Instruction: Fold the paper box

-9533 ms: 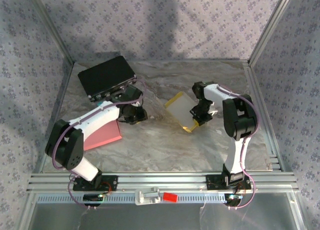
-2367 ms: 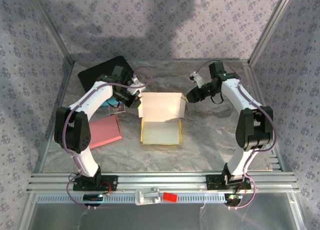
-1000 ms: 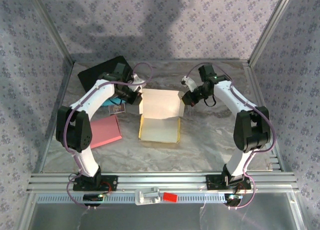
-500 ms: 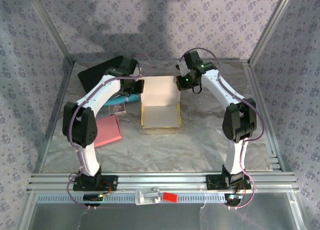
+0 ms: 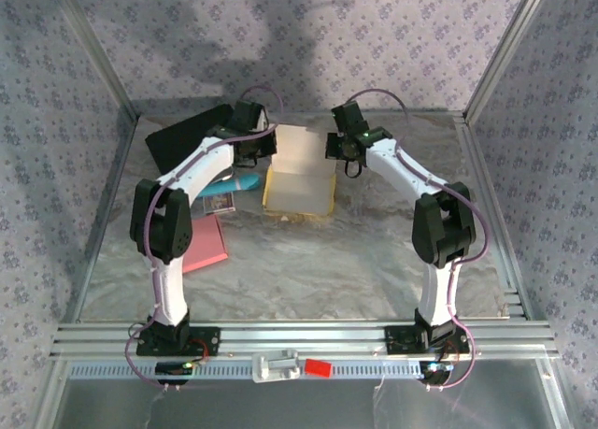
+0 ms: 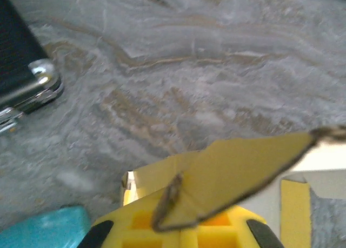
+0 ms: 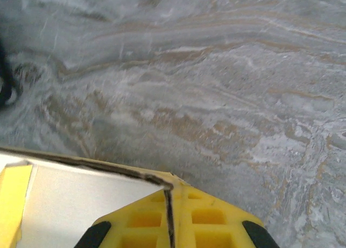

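Note:
The paper box (image 5: 299,177), yellow outside and white inside, sits at the back middle of the table with its lid raised over the tray. My left gripper (image 5: 265,150) is shut on the lid's left corner. In the left wrist view a yellow flap (image 6: 243,169) is pinched between the yellow fingers of that gripper (image 6: 178,218). My right gripper (image 5: 334,149) is shut on the lid's right corner. The right wrist view has the lid's white panel (image 7: 81,202) and its dark edge running into the closed jaws of that gripper (image 7: 170,207).
A black case (image 5: 192,139) lies at the back left, its corner (image 6: 24,69) near the left gripper. A teal object (image 5: 245,179), a small card (image 5: 220,205) and a pink pad (image 5: 204,247) lie left of the box. Metal frame rails border the table.
Both grippers have moved toward the back wall and closer together. The lid, already raised over the tray a second ago, still stands raised over it.

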You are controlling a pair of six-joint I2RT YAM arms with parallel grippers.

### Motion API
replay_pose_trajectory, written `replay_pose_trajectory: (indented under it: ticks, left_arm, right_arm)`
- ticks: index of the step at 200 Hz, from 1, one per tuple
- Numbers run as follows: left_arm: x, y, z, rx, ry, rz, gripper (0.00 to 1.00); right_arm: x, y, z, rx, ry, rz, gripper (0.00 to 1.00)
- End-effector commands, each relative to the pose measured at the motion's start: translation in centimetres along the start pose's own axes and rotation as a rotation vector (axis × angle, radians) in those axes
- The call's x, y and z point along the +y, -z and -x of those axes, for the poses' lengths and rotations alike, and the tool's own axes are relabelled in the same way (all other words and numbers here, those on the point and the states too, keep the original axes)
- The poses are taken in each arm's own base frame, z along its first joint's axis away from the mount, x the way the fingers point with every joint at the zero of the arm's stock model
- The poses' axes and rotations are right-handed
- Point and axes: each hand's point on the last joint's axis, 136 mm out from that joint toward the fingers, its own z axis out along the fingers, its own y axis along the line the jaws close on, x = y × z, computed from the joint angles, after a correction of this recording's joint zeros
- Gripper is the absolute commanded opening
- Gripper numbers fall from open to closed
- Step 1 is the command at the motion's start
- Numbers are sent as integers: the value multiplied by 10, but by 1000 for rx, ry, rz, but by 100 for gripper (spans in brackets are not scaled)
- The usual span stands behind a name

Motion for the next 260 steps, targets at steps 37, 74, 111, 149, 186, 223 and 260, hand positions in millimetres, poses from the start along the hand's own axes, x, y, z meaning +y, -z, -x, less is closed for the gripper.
replay_pose_trajectory:
  ticks: [37, 74, 111, 149, 186, 223, 260]
  left_arm:
    - [-64, -8, 27, -123, -55, -333, 0]
    - [-59, -21, 17, -140, -63, -397, 0]
    - [-54, -26, 3, -157, -84, -430, 0]
    - [-49, -27, -10, -185, -94, -435, 0]
    - [-49, -31, -25, -187, -114, -424, 0]
    - [-51, -37, -46, -152, -162, -354, 0]
    - [-33, -39, -57, -149, -157, -253, 0]
  right_arm:
    - [16, 8, 53, -297, -151, 96, 0]
    - [21, 1, 57, -384, -106, 154, 0]
    - [30, -7, 46, -377, -47, 203, 0]
    - [28, -7, 32, -379, -41, 209, 0]
    - [24, -10, 15, -355, -38, 208, 0]
    - [14, -12, -1, -299, -40, 163, 0]
    - [8, -4, -8, -197, -101, 115, 11]
